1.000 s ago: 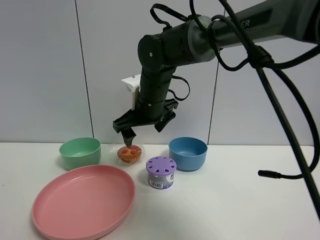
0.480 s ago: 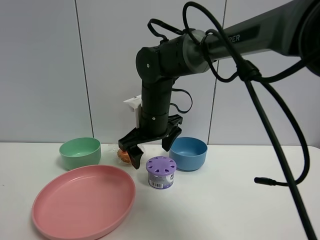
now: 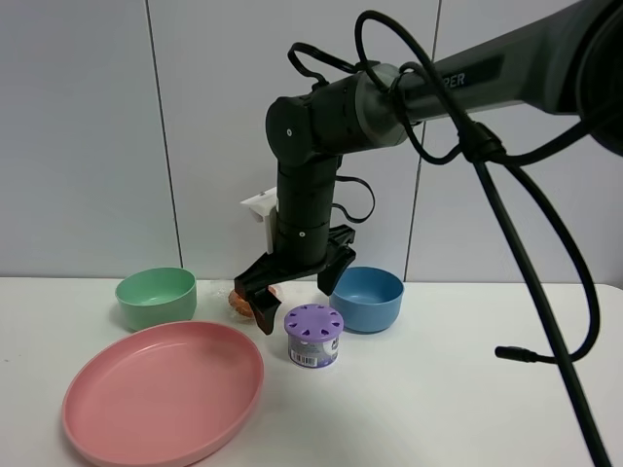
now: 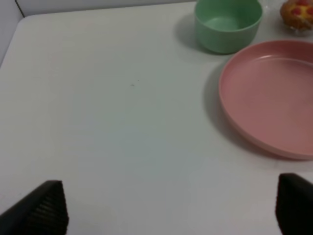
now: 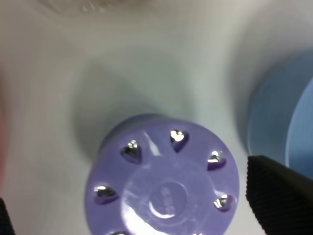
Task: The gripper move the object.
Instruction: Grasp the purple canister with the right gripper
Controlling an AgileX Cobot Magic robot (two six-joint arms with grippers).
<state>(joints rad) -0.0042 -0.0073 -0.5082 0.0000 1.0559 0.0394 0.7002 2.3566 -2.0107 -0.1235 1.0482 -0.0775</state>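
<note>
A dark grey robot arm reaches down from the upper right, ending in the right gripper (image 3: 295, 298), a black two-fingered claw. Its jaws are spread wide and grasp nothing. Directly beneath the claw, between the two fingers, the object (image 3: 313, 336) stands upright on the white table (image 3: 438, 409): a small squat jar with a lilac lid and a purple label. In the right wrist view the lid of the jar (image 5: 164, 181) fills the space below the right gripper (image 5: 142, 205) (heart-shaped holes ring its top), and one black fingertip shows at each side, both clear of the lid.

A blue bowl (image 3: 366, 299) sits just beyond one finger, near the jar. On the other finger's side an orange-brown muffin (image 3: 238, 300) lies partly hidden behind the fingertip. Farther out on that side are a green bowl (image 3: 156, 297) and a large pink plate (image 3: 163, 389).

The left gripper (image 4: 171, 208) is also released, its two fingertips far apart over bare table with nothing between them. Ahead of it lie the pink plate (image 4: 269, 98), the green bowl (image 4: 228, 24) and the muffin (image 4: 297, 13).
</note>
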